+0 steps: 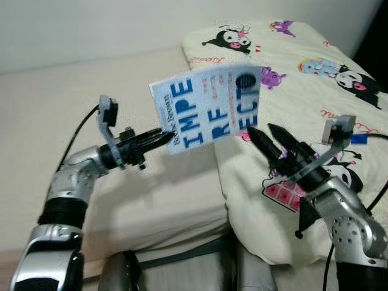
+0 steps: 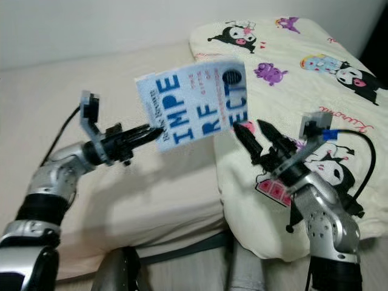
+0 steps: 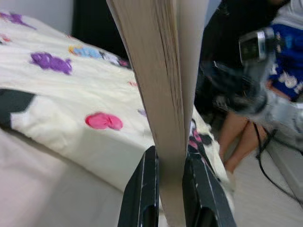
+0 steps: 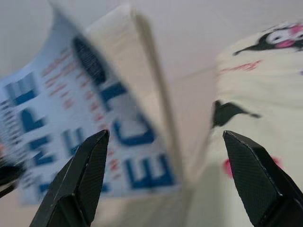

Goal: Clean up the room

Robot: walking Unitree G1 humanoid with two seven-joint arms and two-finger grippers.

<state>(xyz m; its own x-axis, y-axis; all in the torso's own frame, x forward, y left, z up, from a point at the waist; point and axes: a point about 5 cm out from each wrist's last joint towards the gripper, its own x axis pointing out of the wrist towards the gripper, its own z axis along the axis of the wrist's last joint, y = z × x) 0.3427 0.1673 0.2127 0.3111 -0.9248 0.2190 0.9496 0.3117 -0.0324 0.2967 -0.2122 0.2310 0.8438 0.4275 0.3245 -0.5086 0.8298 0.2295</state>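
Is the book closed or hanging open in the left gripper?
Closed: the left gripper pinches the book by its edge, pages pressed together between the fingers.

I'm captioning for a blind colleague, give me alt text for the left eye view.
The left pincer holds up a light blue book by its edge above a beige bed. The right pincer is open just beside it, near a cartoon-print pillow.

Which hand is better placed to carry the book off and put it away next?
Left. The left hand is already shut on the book, gripping its edge and holding it above the bed. The right hand is open beside the book, holding nothing.
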